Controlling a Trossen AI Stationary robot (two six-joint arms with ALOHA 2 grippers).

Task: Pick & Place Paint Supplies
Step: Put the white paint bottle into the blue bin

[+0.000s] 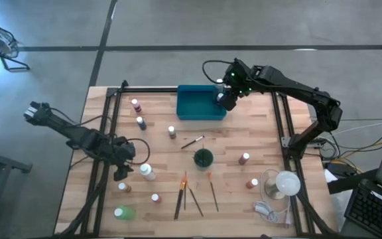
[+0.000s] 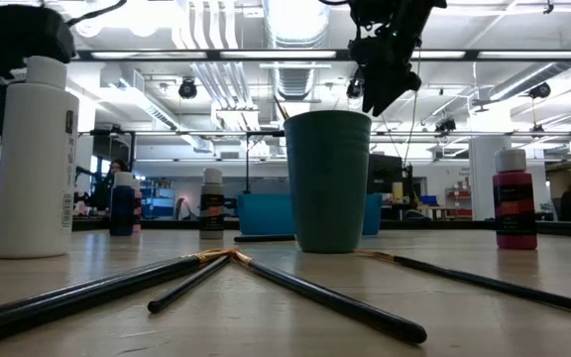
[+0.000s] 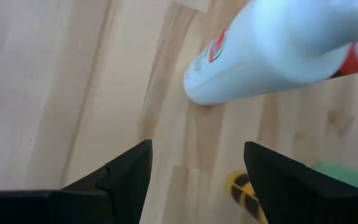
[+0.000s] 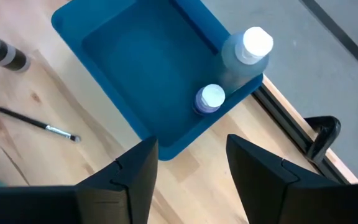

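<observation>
- Wooden table (image 1: pixel 244 133) fills the middle of the high view, with paint supplies scattered across its lower half.
- Right arm reaches in from the right edge, and the right gripper (image 1: pixel 227 99) hangs over the right end of the teal tray (image 1: pixel 194 106), upper centre. Fingers (image 4: pixel 126 180) parted with a clear gap, and nothing between them.
- Left arm comes in from the left edge; the left gripper (image 1: pixel 120 174) sits low over the table at lower left, just beside the big white bottle (image 1: pixel 147 172). Jaws spread wide and empty, bare wood between them in the left wrist view.
- Inside the tray, the right wrist view shows two bottles in one corner: a taller grey bottle (image 4: pixel 244 59) and a small dark bottle (image 4: pixel 207 99), both white-capped.
- Dark green cup (image 1: pixel 203 158) stands just right of centre.
- Four long paintbrushes (image 1: pixel 181 194) lie fanned at lower centre, and a single brush (image 1: pixel 192 142) lies above the cup.
- Small bottles dot the table: a green bottle (image 1: pixel 125 213) standing at lower left, a maroon bottle (image 1: pixel 244 159) right of the cup.
</observation>
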